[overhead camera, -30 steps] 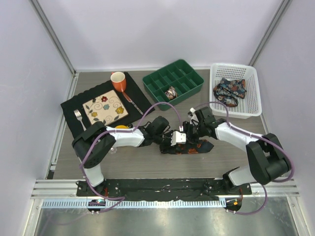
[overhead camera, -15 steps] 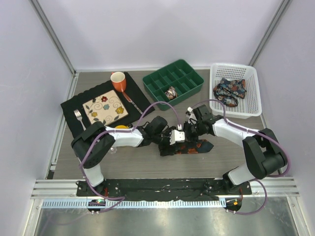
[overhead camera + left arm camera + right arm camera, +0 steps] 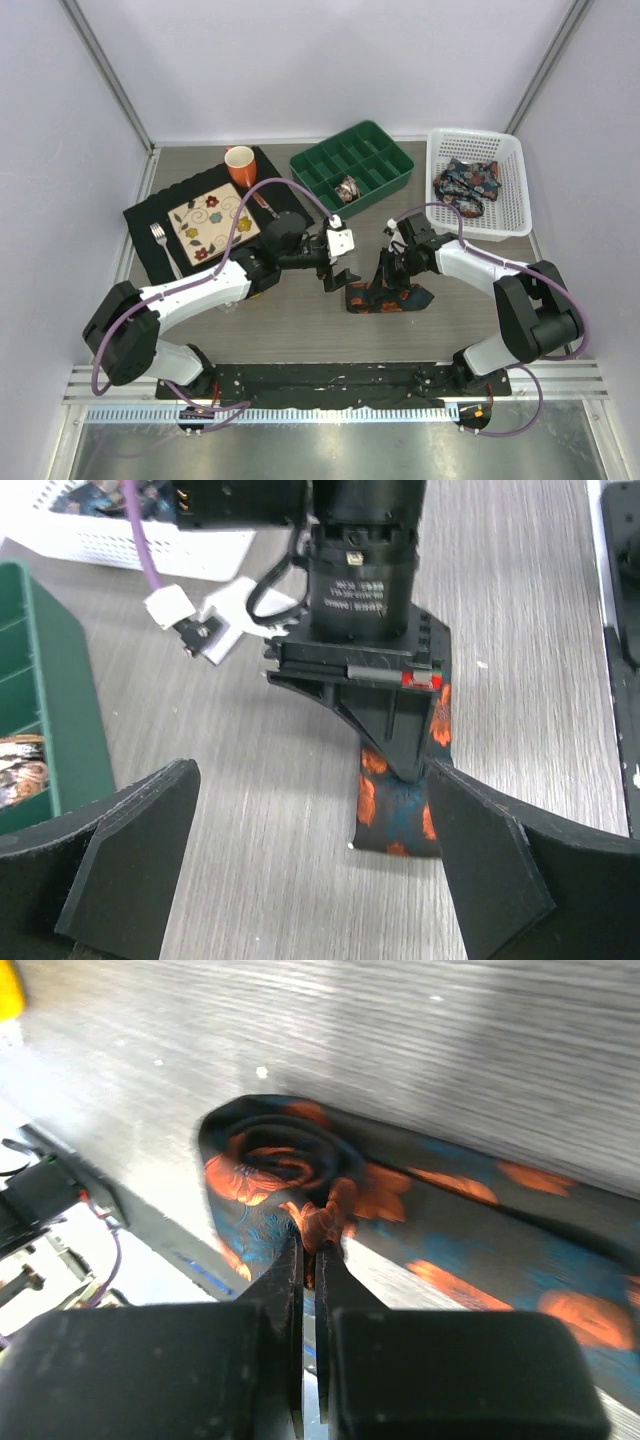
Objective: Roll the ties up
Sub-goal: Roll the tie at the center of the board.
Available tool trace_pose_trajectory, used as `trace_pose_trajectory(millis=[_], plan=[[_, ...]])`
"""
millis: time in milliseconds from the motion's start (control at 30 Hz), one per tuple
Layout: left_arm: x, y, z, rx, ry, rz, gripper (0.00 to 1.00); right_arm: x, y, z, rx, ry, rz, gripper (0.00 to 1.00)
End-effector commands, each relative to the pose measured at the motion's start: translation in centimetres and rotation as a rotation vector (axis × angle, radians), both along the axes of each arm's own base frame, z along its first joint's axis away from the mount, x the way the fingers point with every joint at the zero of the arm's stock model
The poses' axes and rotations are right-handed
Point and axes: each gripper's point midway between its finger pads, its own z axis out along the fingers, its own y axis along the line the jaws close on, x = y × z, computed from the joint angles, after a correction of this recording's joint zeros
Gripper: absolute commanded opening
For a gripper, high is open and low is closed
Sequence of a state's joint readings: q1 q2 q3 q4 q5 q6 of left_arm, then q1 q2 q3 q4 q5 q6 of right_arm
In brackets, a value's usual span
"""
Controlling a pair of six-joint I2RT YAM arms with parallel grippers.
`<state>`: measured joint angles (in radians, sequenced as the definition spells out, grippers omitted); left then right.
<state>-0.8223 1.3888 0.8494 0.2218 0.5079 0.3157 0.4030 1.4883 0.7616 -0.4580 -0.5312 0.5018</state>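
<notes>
Here, the tie (image 3: 405, 297) is clamped at its coil by the right gripper (image 3: 308, 1245), tail stretched rightward. The left gripper (image 3: 338, 272) is seen open.

place: lab test cell | evidence: white enclosure walls (image 3: 330, 70), aluminium rail (image 3: 560, 378)

Part of tie (image 3: 396, 815) hidden behind right end effector (image 3: 405, 768).

the grey wood-grain table (image 3: 300, 335) carries a black placemat (image 3: 145, 218) at the left, a green tray (image 3: 385, 185), a white basket (image 3: 433, 180) (far right), and a partly rolled tie (image 3: 385, 298) near the middle.
</notes>
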Motion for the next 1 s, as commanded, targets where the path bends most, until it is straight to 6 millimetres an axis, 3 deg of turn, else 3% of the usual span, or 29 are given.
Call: trace_pose_trajectory(millis=[0,333,467,700,967], plan=[[-1.1,0.4,-3.6,0.138,0.101,-0.059,1.00,-1.8,-4.5,-4.5,-0.267,0.045,0.007,0.01],[-0.6,-0.4,-7.9,0.118,0.199,-0.003,1.00,-1.2,-5.9,-5.9,-0.364,0.044,-0.011,0.01],[-1.9,-1.0,-9.0,0.100,0.226,-0.091,1.00,-1.3,-6.2,-6.9,-0.386,0.062,-0.014,0.01],[-3.3,-2.3,-11.0,0.046,0.215,-0.171,1.00,-0.9,-5.8,-7.0,-0.379,0.073,-0.016,0.01],[-2.5,-3.3,-12.8,0.047,0.204,-0.108,0.98,-1.2,-4.5,-6.9,-0.304,0.085,-0.027,0.01]])
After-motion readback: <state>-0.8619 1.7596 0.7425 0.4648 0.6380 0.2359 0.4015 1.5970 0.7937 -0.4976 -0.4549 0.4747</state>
